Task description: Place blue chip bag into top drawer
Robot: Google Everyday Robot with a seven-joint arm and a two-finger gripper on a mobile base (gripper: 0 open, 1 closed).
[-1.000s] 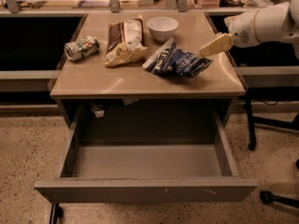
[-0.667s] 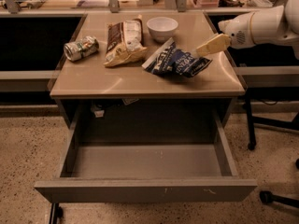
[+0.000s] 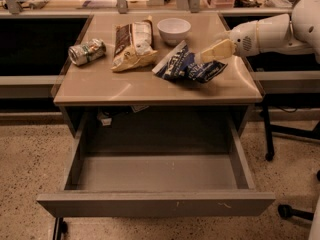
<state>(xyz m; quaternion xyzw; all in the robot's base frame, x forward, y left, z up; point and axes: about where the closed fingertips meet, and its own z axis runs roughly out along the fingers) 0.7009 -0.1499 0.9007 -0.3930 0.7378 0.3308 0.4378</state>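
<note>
The blue chip bag (image 3: 181,66) lies crumpled on the tan table top (image 3: 140,86), right of centre, with its white lettering facing up. My gripper (image 3: 209,54) reaches in from the right on a white arm and hangs just over the bag's right end, a few centimetres above its top surface. The top drawer (image 3: 155,204) stands pulled fully out below the table top. It is wide, shallow and grey, and a few small things lie at its back left.
A brown-and-cream bag (image 3: 131,46) lies left of the blue bag, a white bowl (image 3: 173,29) sits behind it, and a crushed can (image 3: 86,51) lies at the far left. Black chair legs and a caster (image 3: 287,211) stand on the floor at the right.
My gripper has moved left and slightly down, from beside the blue bag's right edge to over its right end. The bag and the drawer have not moved.
</note>
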